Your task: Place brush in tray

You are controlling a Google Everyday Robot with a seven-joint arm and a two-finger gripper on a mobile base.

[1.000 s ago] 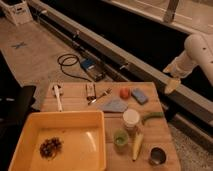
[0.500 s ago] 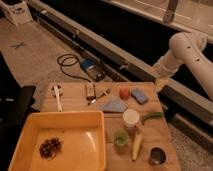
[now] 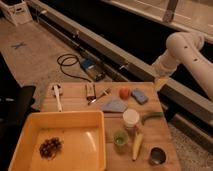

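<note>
Gripper farther left, at far-right corner of table

We have just one view, set high at the near side of the wooden table and tilted down across it toward the floor, fairly close, tray cropped bottom left, gripper beyond the table's far right edge.

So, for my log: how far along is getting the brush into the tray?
Nothing is done yet: the brush lies on the table behind the tray, outside it. No grasp is under way: the gripper hangs past the table's right edge, far from the brush. Left: reach, grasp, carry, release.
</note>
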